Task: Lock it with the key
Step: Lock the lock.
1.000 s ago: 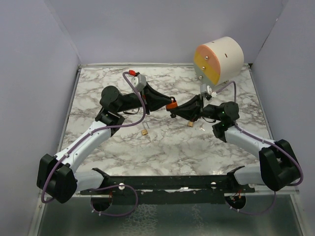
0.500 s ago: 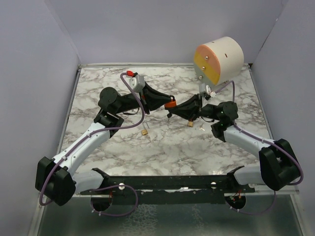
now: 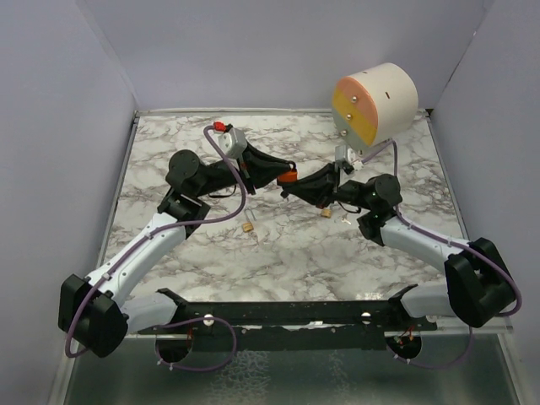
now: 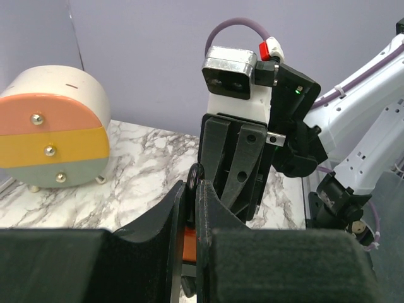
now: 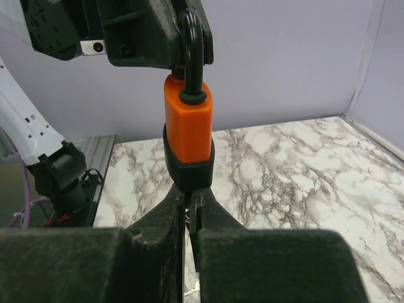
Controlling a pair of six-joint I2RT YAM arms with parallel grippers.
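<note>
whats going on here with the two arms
The left gripper holds an orange padlock by its shackle, up in the air above the marble table. The right gripper is shut right under the lock body, pinching what looks like the key at its underside. Whether the key has turned cannot be told.

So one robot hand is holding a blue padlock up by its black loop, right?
Not blue: the padlock is orange, as the right wrist view shows. The left gripper does hold it up by its black loop.
</note>
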